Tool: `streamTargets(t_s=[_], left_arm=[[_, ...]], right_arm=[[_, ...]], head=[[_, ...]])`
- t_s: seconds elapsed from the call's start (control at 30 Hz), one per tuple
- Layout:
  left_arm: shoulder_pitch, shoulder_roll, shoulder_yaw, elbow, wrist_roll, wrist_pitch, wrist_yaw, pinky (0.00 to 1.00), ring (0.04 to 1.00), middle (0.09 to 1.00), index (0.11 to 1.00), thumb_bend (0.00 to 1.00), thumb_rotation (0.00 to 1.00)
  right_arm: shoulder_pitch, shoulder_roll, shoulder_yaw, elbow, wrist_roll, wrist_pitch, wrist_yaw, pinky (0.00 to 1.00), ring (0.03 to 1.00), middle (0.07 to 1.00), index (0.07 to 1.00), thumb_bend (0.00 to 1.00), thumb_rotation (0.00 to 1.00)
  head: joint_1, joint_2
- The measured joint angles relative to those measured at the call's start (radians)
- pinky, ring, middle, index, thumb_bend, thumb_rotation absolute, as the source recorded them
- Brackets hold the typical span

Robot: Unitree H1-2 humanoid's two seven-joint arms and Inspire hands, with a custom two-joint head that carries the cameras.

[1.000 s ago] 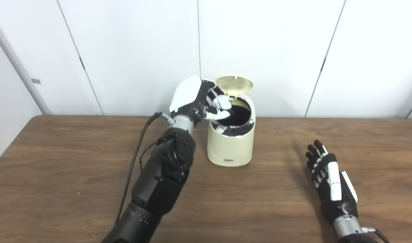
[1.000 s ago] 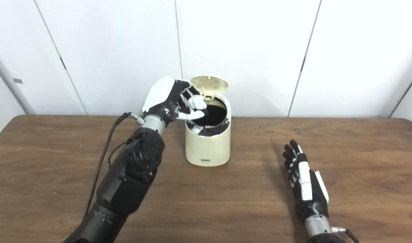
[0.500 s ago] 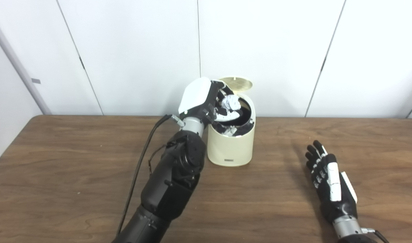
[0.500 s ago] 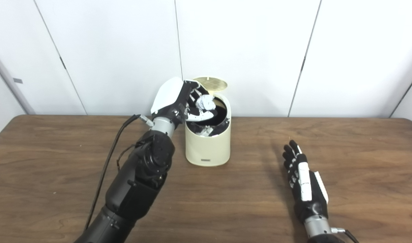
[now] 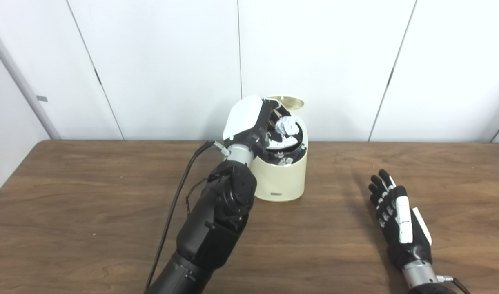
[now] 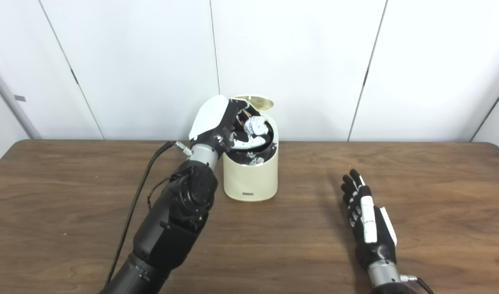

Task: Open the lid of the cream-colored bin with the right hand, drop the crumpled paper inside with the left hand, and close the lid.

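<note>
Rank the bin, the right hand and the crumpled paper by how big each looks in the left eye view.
1. Bin: the largest.
2. Right hand: about as long as the bin is tall but narrower, and nearer the camera, so its true rank is unsure.
3. Crumpled paper: clearly the smallest, held in the left hand.

- The small round plastic bin [image 5: 280,179] is cream all over, with a dark interior.
- Its round cream lid [image 5: 285,102] shows a yellowish underside.
- The crumpled paper ball [image 5: 286,124] is white with grey creases.
- The left hand [image 5: 253,122] has a glossy white back shell over black fingers.
- The right hand [image 5: 398,222] is black with white strips along its back.
- The table [image 5: 90,212] is dark brown wood grain.
- The wall panels [image 5: 159,61] are plain white with thin dark seams.
</note>
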Motion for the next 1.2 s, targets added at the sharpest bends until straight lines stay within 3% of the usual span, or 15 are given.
streamTargets(t_s=[0.57,1.2], left_arm=[[-0.004,0.018,-0.044,0.064,0.019,-0.049,0.06,0.28,0.393,0.507,0.539,0.47,0.0],[-0.005,0.041,-0.078,0.071,0.081,-0.07,0.068,0.29,0.397,0.52,0.528,0.47,0.0]], right_arm=[[0.001,0.0,-0.003,-0.001,0.012,0.0,0.0,1.0,0.968,0.947,0.971,0.52,1.0],[0.002,-0.001,-0.002,-0.001,0.033,-0.002,0.003,1.0,0.988,0.96,0.972,0.52,1.0]], head=[[0.0,0.0],[0.011,0.005]])
